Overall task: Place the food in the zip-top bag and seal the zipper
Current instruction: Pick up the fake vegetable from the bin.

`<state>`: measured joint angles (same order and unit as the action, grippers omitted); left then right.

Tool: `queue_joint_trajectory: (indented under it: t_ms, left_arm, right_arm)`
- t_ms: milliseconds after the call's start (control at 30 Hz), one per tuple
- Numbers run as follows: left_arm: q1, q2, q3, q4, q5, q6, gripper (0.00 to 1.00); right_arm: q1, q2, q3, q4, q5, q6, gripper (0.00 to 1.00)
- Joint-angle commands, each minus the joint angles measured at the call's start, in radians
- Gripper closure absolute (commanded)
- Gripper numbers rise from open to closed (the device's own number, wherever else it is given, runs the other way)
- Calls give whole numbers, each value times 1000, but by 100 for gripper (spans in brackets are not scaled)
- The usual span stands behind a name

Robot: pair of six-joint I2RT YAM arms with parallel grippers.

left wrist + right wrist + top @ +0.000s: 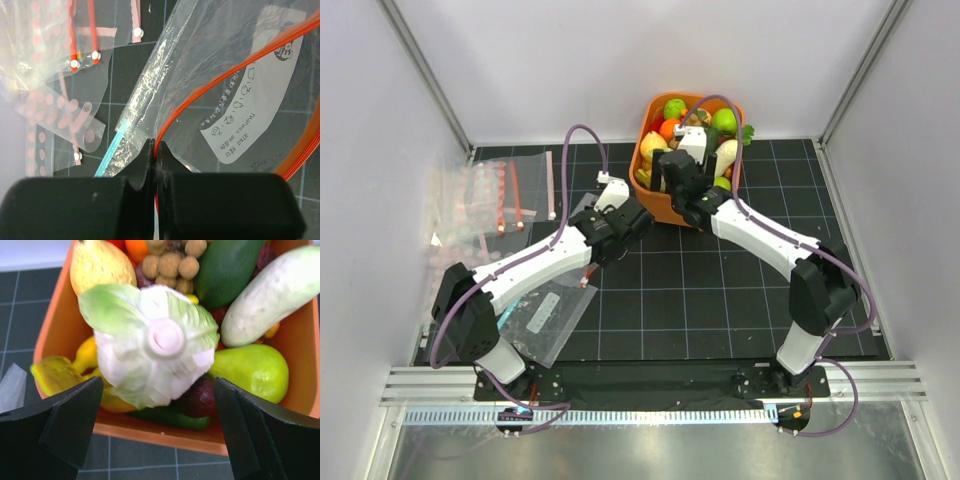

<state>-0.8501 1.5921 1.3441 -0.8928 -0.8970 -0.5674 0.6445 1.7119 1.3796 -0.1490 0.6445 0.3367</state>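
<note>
My left gripper [156, 145] is shut on the red-orange zipper [210, 85] of the clear zip-top bag [200, 50], whose white label [250, 110] shows through the plastic. The mouth gapes open as a loop. From above, this gripper [632, 222] sits just left of the orange bin [645, 150]. My right gripper [160, 415] is open and empty over the bin's near rim [160, 432]. The white cabbage [155, 340] lies just beyond and between its fingers. A yellow fruit [100, 262], brown balls [172, 265] and a dark green piece [227, 267] lie behind it.
A white gourd [270, 290] and a green pear [250, 370] are also in the bin. A teal-strip bag [545, 315] lies near the left arm's base. A pile of dotted bags [480, 195] lies at the far left, beside the enclosure wall.
</note>
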Motion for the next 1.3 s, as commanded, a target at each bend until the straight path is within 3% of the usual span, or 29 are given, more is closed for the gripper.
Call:
queue_joint_trajectory:
  t_ms: [0, 367, 833, 900, 933, 1000, 1033, 1133, 1267]
  left_arm:
    - [3, -53, -2, 25, -19, 1, 99]
    - [3, -70, -22, 66, 30, 21, 100]
    - [26, -89, -33, 43, -23, -32, 99]
    - [26, -95, -39, 49, -20, -31, 99]
    - [28, -96, -39, 51, -19, -31, 99]
    - [26, -89, -36, 51, -16, -29, 98]
    - [26, -86, -34, 48, -14, -29, 99]
    - [26, -77, -28, 45, -14, -29, 99]
    - [26, -80, -28, 43, -14, -31, 99]
  right_arm:
    - [1, 26, 107, -18, 92, -37, 0]
    - [-5, 136, 248, -50, -6, -16, 0]
    - [-22, 307, 406, -267, 115, 39, 1]
    - [-35, 305, 397, -267, 83, 48, 7]
    - [-51, 299, 382, -261, 64, 53, 17]
    - [-60, 259, 349, -219, 17, 58, 29]
    - [-62, 237, 305, -195, 6, 56, 42]
    - [-63, 155, 250, -129, -32, 50, 58]
    - [-65, 49, 196, -83, -68, 50, 65]
